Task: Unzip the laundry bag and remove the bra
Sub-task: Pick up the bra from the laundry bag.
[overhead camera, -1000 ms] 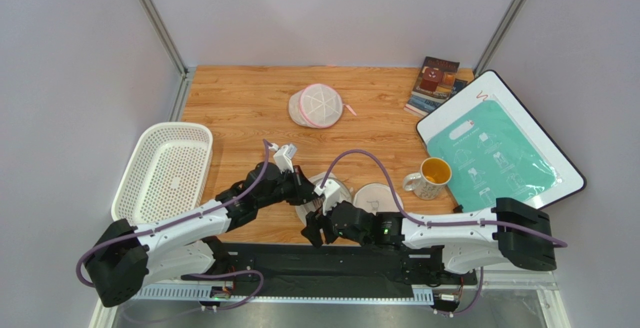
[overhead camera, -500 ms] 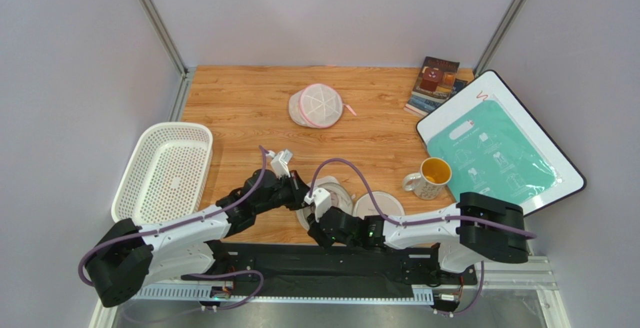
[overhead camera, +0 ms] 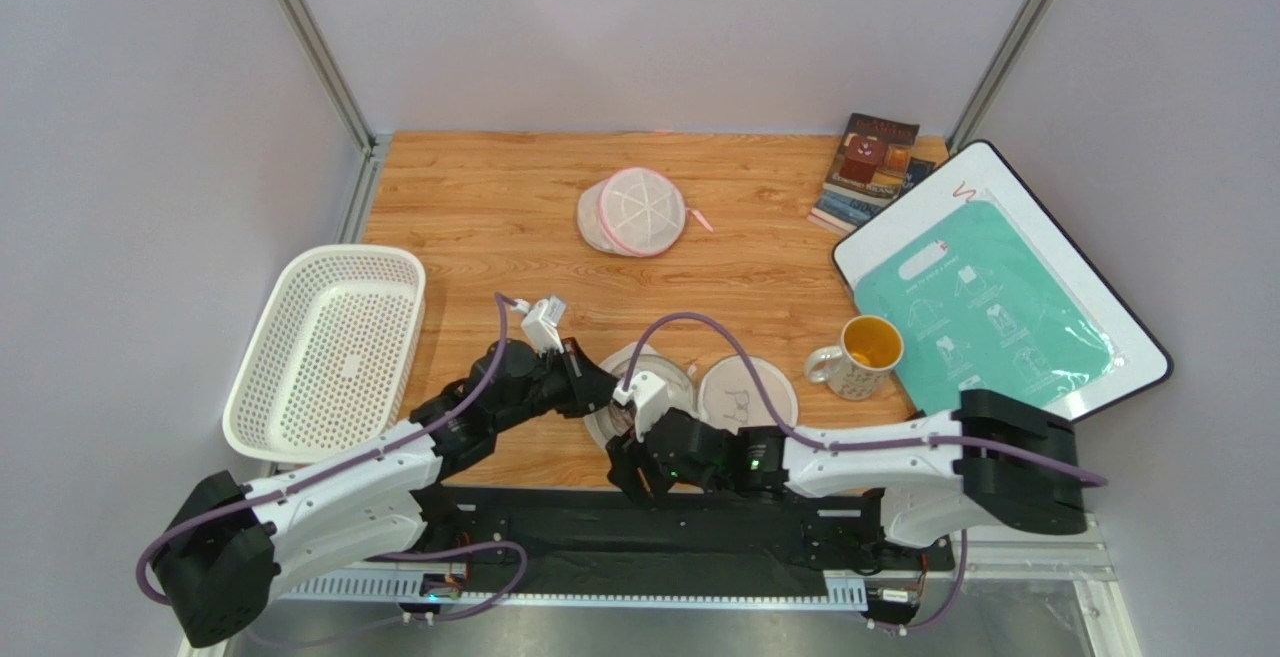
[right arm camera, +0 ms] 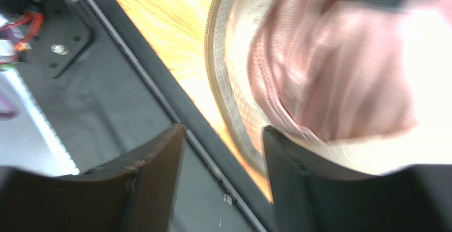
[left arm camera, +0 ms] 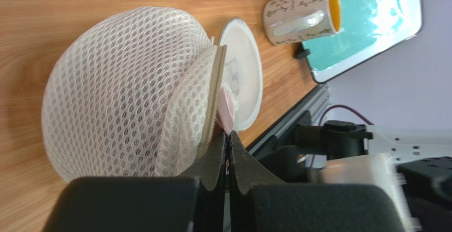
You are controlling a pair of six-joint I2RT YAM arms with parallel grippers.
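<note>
The laundry bag [overhead camera: 747,392] lies near the table's front edge, zip partly undone, its flat half with the dark pictogram folded out to the right. Its mesh dome [left arm camera: 122,94] fills the left wrist view, with the zip [left arm camera: 212,99] gaping along the rim. My left gripper [left arm camera: 228,136] [overhead camera: 598,395] is shut on that rim, where a pink bit shows at the tips. The pink bra [right arm camera: 329,83] lies inside the opened bag, blurred. My right gripper [right arm camera: 223,152] [overhead camera: 621,465] is open at the bag's near edge; one of its fingers [right arm camera: 286,163] sits over the rim.
A white perforated basket [overhead camera: 323,342] stands at the left. A yellow-lined mug [overhead camera: 860,354] sits just right of the bag, beside a white-framed teal board [overhead camera: 992,305]. A second mesh pouch with pink trim [overhead camera: 639,212] and books [overhead camera: 872,162] lie at the back. A black mat [overhead camera: 646,515] runs along the front edge.
My right gripper closed and has opened again, staying at the bag's near edge. The left arm drew slightly left. The pictogram half now lies more exposed.
</note>
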